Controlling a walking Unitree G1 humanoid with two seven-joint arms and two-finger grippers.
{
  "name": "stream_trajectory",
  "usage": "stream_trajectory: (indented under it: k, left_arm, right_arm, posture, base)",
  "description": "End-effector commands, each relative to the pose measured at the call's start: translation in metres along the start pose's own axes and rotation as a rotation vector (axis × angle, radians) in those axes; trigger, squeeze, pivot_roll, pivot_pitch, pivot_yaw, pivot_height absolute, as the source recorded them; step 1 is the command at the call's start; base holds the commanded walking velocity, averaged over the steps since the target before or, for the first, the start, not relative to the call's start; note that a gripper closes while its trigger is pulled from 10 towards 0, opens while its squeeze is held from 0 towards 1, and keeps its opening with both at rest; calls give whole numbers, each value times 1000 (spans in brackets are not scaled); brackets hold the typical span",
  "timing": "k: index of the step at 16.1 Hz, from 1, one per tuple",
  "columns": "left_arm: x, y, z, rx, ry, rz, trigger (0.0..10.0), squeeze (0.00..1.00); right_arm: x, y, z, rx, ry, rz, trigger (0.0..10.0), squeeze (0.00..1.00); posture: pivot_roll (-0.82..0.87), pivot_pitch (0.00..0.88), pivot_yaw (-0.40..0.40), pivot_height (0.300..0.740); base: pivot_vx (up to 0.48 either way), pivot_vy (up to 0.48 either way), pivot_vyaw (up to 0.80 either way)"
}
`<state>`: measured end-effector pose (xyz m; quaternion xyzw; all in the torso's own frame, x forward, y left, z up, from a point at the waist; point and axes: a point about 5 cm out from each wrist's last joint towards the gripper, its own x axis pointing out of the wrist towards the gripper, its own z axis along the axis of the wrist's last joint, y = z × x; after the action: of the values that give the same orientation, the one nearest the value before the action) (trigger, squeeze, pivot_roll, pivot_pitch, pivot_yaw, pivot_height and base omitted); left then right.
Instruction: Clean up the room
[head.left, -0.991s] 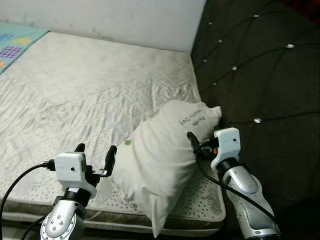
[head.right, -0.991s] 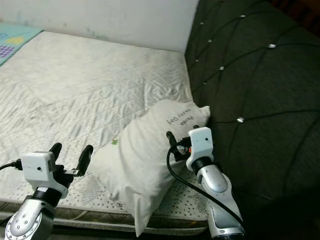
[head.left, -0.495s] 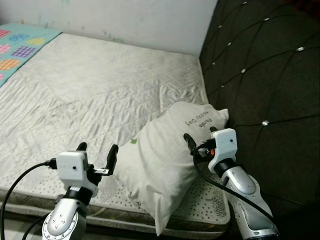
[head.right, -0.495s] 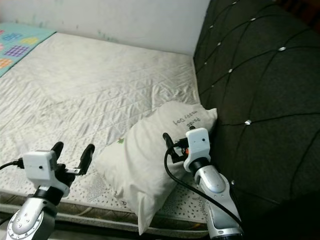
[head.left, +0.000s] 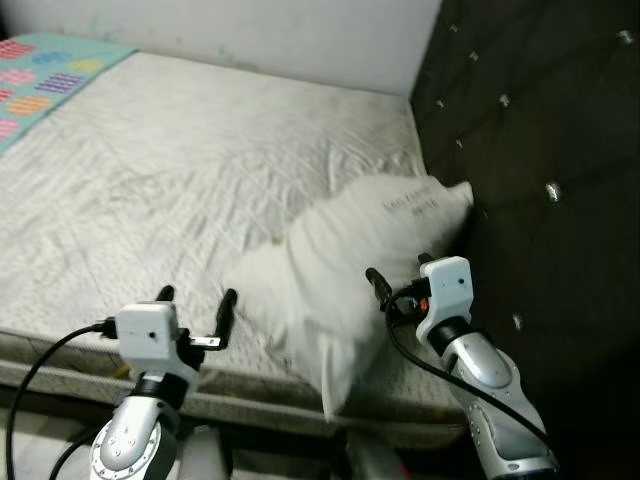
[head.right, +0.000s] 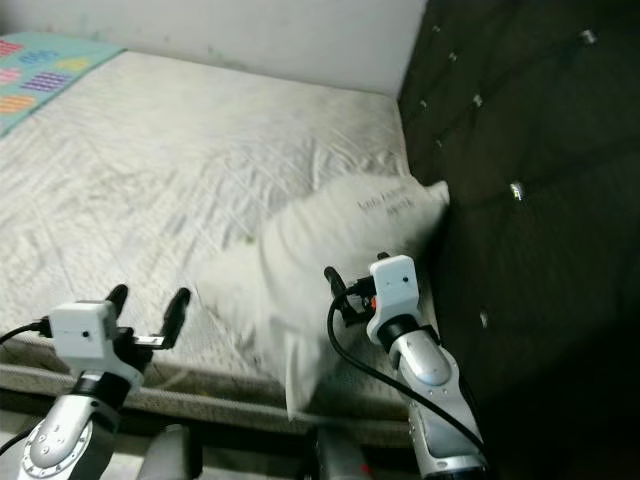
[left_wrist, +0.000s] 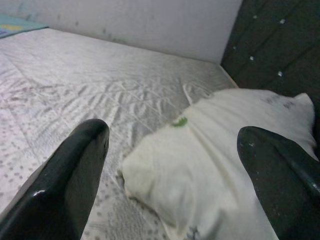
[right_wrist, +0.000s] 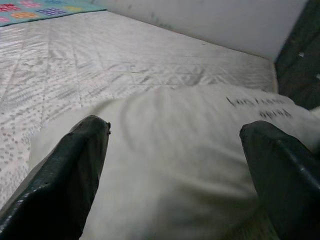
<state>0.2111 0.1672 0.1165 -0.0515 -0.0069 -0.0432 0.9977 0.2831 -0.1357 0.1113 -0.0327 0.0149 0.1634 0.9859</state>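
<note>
Left eye view: a white pillow lies on the bare quilted mattress at its near right corner, the far end pressed against the dark tufted headboard, the near end overhanging the mattress's front edge. Faint printed lettering marks the pillow's far end; the wording is too blurred to read. A patterned blue mat lies along the mattress's far left edge, below a pale wall.

Right end effector: held just over the pillow's right flank, fingers apart, nothing between them. In the right wrist view the pillow's broad face lies between the two black fingers.

Left end effector: poised above the mattress's front edge, just beside the pillow's near left corner, fingers apart and empty. In the left wrist view the pillow sits ahead of the fingers, a small green mark on its near face.

Handling, as a judgement: the pillow looks light, soft and compressible, unlikely to be damaged, but the smooth fabric may slip and the filling will sag away from a shallow pinch. A corner or a gathered fold of the cover near an edge should offer the surest hold; a pinch on the bulging middle would probably slide off.
</note>
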Motion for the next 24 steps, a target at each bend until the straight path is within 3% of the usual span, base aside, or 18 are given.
stream_trajectory:
  k: [1, 11, 15, 24]
  left_arm:
    - [0, -2, -2, -13, 10, -6, 10000, 0]
    - [0, -5, -1, -29, 6, -36, 10000, 0]
    - [0, -5, -1, -30, 6, -35, 10000, 0]
    - [1, -7, 1, -39, -3, -48, 10000, 0]
  right_arm:
    - [0, -3, 1, -10, 3, -6, 10000, 0]
    - [-1, -2, 1, -13, 3, 6, 10000, 0]
    - [-1, -1, 0, -11, 8, 18, 10000, 0]
    - [0, 3, -2, -14, 21, 39, 10000, 0]
  posture:
    - [9, 86, -121, 616]
    - [9, 90, -122, 616]
    - [4, 96, -126, 573]
    - [5, 98, -127, 573]
  base:
    - [0, 0, 0]
    - [0, 0, 0]
    - [0, 0, 0]
    - [0, 0, 0]
